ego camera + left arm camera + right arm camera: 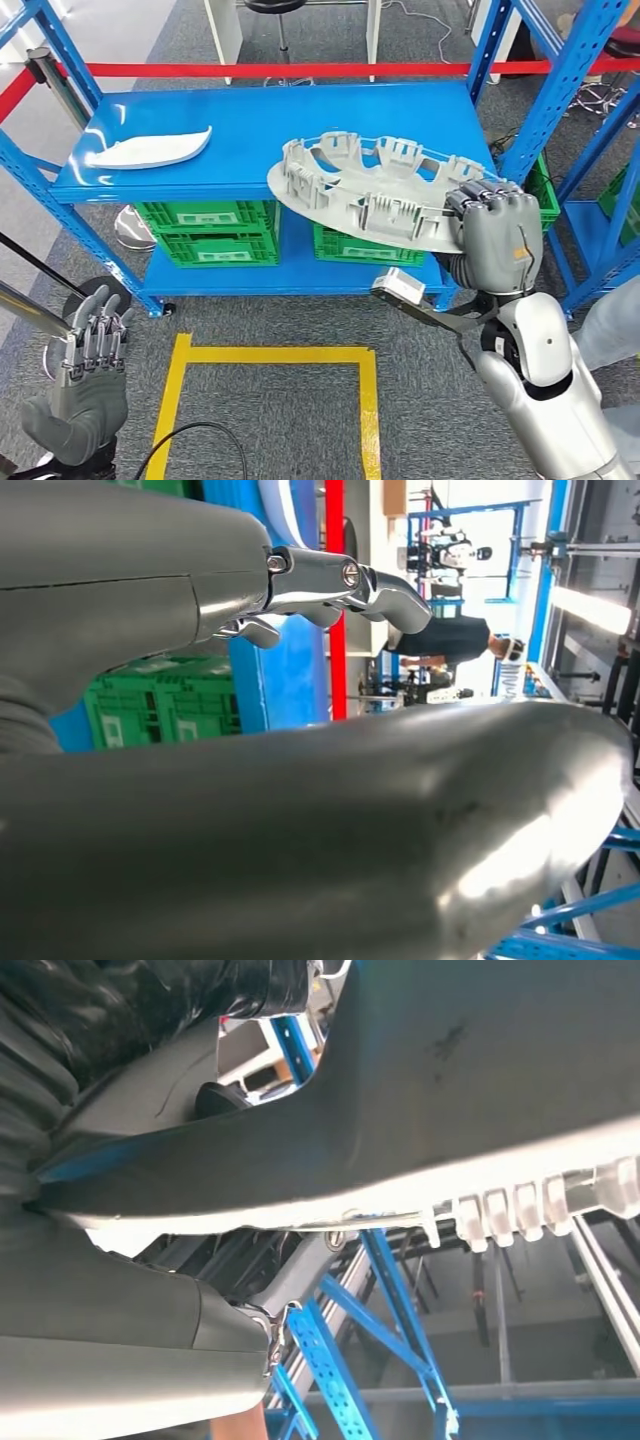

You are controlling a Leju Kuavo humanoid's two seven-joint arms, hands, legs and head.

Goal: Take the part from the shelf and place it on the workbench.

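A large grey curved moulded part (370,190) with ribs and clips hangs tilted in front of the blue shelf (264,130), clear of its top board. My right hand (498,235) grips the part at its right end, fingers wrapped over the rim. The right wrist view looks at the part's dark underside (453,1070) from close below. A second, white elongated part (151,150) lies on the shelf's top board at the left. My left hand (83,385) hangs low at the left with fingers apart and nothing in it; its thumb (317,820) fills the left wrist view.
Green crates (215,232) sit on the shelf's lower board. A yellow tape square (272,400) marks the grey carpet in front. A red barrier belt (302,70) runs behind the shelf. More blue racking (596,160) stands at the right. A person (453,640) stands far off.
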